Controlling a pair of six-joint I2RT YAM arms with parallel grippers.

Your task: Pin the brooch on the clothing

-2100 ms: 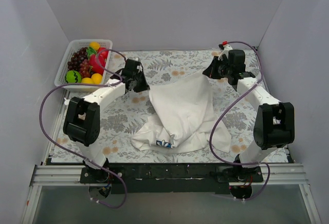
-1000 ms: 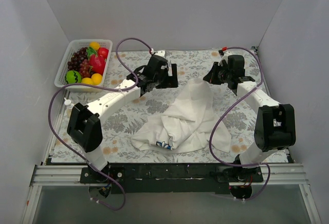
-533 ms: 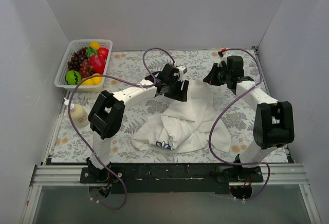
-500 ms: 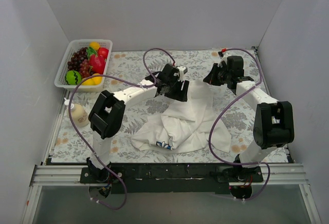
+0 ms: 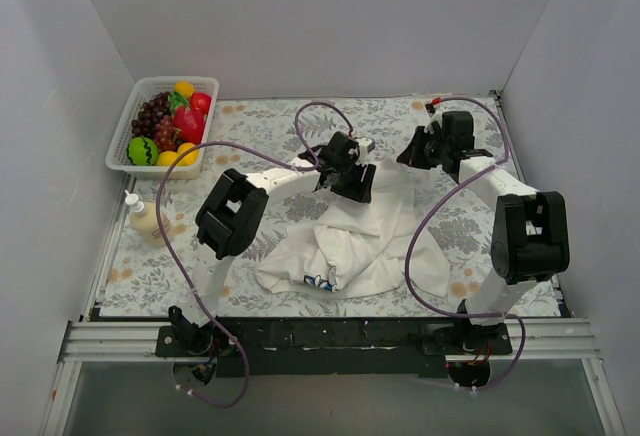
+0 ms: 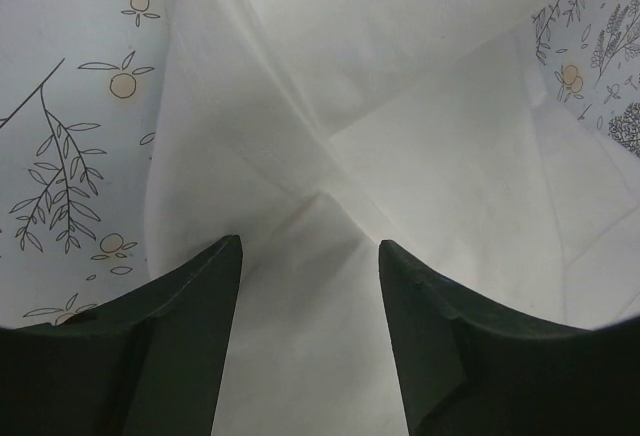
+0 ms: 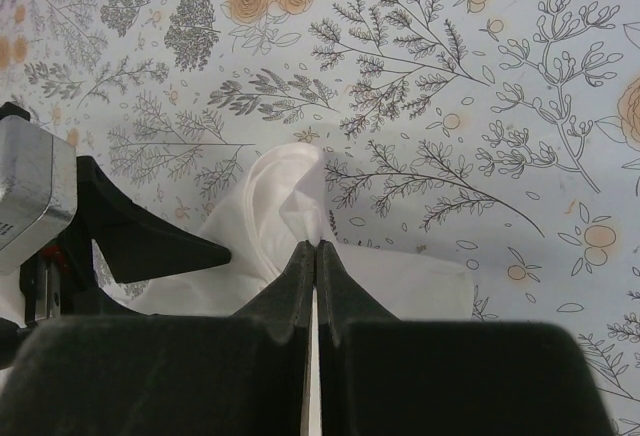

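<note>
White short-sleeved T-shirt (image 5: 350, 234) lies crumpled in a heap at mid-counter, with its small blue-and-white flower print (image 5: 320, 280) exposed at the near edge. It is not spread flat. The floral-patterned counter (image 5: 250, 126) shows bare around it.

Farther in, the left arm's black fingers (image 6: 308, 254) hover over the far part of the heap. They are set wide apart, straddling a raised fold of the white fabric and holding nothing.

Beyond them, the right arm's black fingers (image 7: 315, 248) are pressed fully together. A peak of the T-shirt's far edge stands at their tips and appears to be pinched there.

At the far left corner stands a white plastic basket (image 5: 121, 131) of toy fruit, well apart from the work.

The brooch is not visible in any view; its position cannot be stated.

Judgement: the step in hand is straightening the garment, and pinning has not begun. The next move calls for the left fingers to close on the fold. Both arms should then draw the fabric apart and lay it flat. The brooch must be located after that.
</note>
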